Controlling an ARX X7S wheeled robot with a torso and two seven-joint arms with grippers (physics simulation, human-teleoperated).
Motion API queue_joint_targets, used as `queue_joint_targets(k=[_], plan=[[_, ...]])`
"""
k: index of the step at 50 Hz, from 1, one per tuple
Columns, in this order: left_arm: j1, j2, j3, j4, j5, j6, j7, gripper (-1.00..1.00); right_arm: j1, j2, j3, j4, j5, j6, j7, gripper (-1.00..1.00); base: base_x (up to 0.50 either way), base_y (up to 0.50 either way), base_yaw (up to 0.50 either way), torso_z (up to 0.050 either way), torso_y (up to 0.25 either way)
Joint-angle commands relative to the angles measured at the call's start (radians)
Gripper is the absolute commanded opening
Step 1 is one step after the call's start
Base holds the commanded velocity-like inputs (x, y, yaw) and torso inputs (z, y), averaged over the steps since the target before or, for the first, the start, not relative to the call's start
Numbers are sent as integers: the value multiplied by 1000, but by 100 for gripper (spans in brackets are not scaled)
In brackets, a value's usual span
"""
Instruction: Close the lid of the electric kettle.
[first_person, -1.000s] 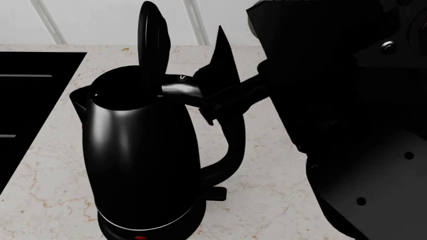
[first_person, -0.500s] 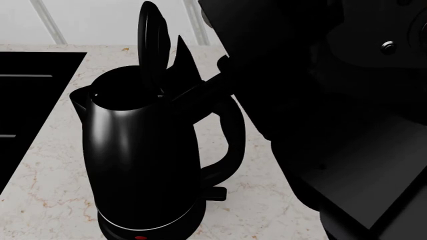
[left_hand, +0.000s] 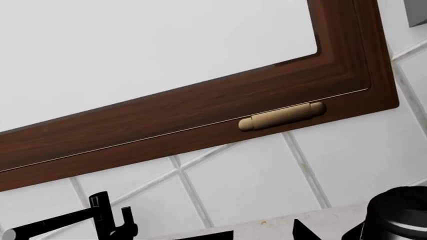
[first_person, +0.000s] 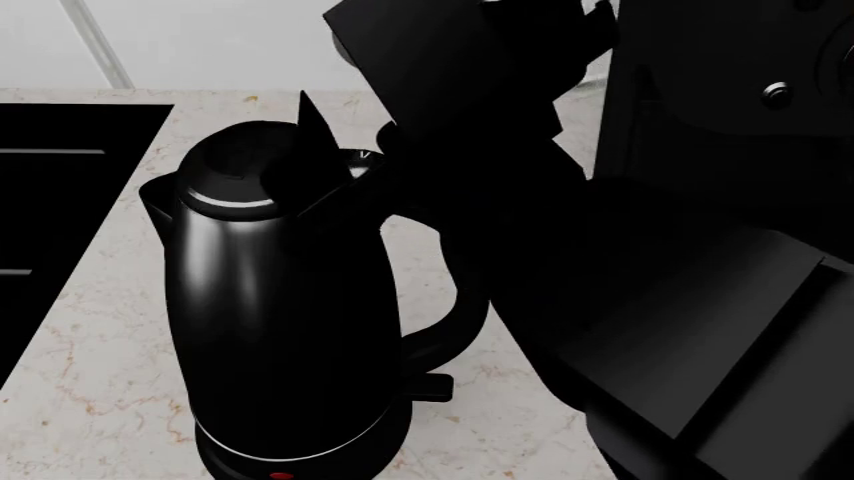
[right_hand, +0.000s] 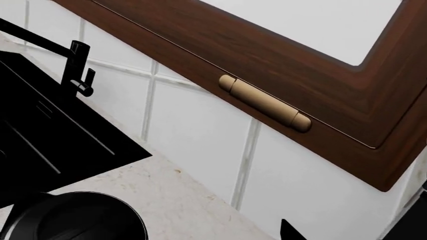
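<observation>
Since the earlier head views, the round glossy black domed lid (first_person: 238, 172) has gone from standing upright to lying flat on top of the tall glossy black electric kettle (first_person: 280, 310), and the black right arm (first_person: 561, 230) has advanced leftward over the handle.

Nearest the head camera, the right arm fills the right half of the view and hides the upper part of the looped handle. One pointed black finger (first_person: 315, 125) of the right hand (first_person: 324, 160) shows at the lid's rear edge; the rest merges with the dark arm, so cannot tell whether that hand is open or closed.

The kettle stands on the pale marbled worktop (first_person: 120, 330), its base cut off at the bottom edge.

Right wrist view: lid top (right_hand: 77, 217) partly visible, a black sink (right_hand: 47, 145) and black tap (right_hand: 73, 65) beyond, then white wall tiles (right_hand: 193, 135).

Left hand: a pointed black fingertip shows at the bottom edge of the left wrist view.
</observation>
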Motion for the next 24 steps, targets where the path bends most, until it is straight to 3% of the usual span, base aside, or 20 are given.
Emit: queue_joint_targets(k=[1, 12, 24], plan=[[21, -32, -28, 7, -29, 30, -14, 100, 9, -22, -25, 15, -3, -7, -11, 100, 0, 0, 0, 0, 0], [56, -47, -47, 8, -32, 66, -14, 100, -3, -5, 47, -52, 65, 34, 51, 100, 0, 0, 0, 0, 0], [17, -43, 8, 2, -29, 68, -30, 100, -89, 46, 259, -286, 332, 156, 272, 100, 0, 0, 0, 0, 0]])
